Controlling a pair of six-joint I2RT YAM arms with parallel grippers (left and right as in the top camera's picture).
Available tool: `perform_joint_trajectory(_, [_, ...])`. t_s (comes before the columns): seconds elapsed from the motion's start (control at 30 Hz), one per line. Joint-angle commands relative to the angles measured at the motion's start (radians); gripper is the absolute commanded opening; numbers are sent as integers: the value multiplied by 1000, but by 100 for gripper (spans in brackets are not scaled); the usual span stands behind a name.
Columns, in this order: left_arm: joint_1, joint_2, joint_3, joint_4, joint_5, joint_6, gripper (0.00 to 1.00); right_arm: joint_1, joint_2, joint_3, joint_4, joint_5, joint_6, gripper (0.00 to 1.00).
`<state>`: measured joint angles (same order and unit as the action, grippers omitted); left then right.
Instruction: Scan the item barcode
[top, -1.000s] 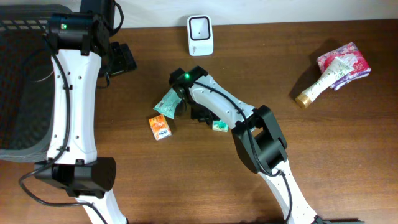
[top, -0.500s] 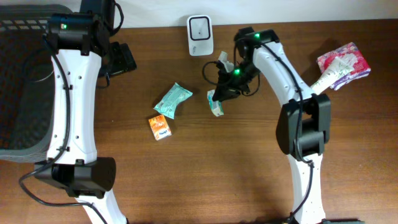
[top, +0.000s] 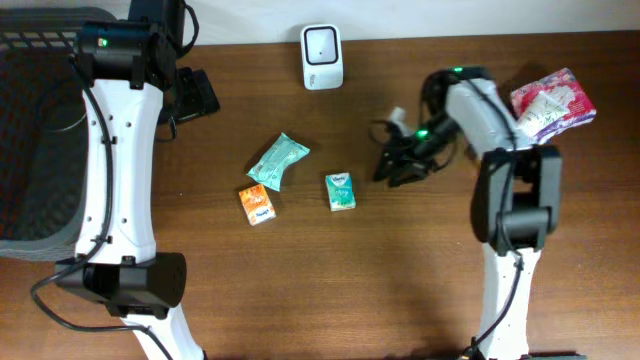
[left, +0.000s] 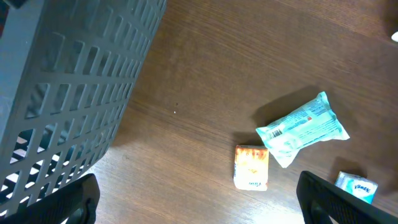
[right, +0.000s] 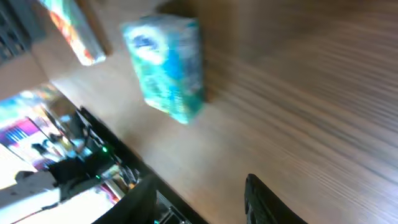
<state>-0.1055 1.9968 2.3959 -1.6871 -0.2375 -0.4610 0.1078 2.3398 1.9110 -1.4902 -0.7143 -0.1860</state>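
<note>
One green pack (top: 340, 191), bare wood (top: 300, 275) all around

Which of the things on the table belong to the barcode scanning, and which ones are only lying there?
Job in hand: white scanner; small teal box, nearest the right tool, so probably the item.
Lying about: teal pouch; orange box; pink pack; tube; grey basket.

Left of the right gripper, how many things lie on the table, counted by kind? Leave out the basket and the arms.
Scanner: 1
Small boxes: 2, the orange box and the green box
Teal pouch: 1
Total: 4
</note>
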Motion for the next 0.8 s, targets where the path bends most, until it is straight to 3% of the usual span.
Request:
perform_joint_trajectory(0.0, [-4,-27,11,-1,-11,-1,99,130,-44,19,43,-9,10,39])
perform_joint_trajectory(0.03, [-4,-27,11,-1,-11,-1,99,170,-44,19,71,2,35,39])
perform_joint_trajectory(0.1, [-3,-27,11,-1,-11,-1,99,247,-44,19,147,193,217,34])
perform_joint_trajectory(0.2, [-3,-27,11,-1,-11,-1,99,335,-44,19,203,462,348,33])
perform_joint_trajectory(0.6, [-3,-27,11,-1,-11,-1,99,494,-43,10,333,735,484,33])
perform_joint_trajectory(0.7, [-3,-27,11,-1,-11,-1,99,502,-43,-37,386,753,507,4])
perform_joint_trajectory(0.77, [-3,-27,11,-1,-11,-1,99,502,-43,-49,396,748,510,4])
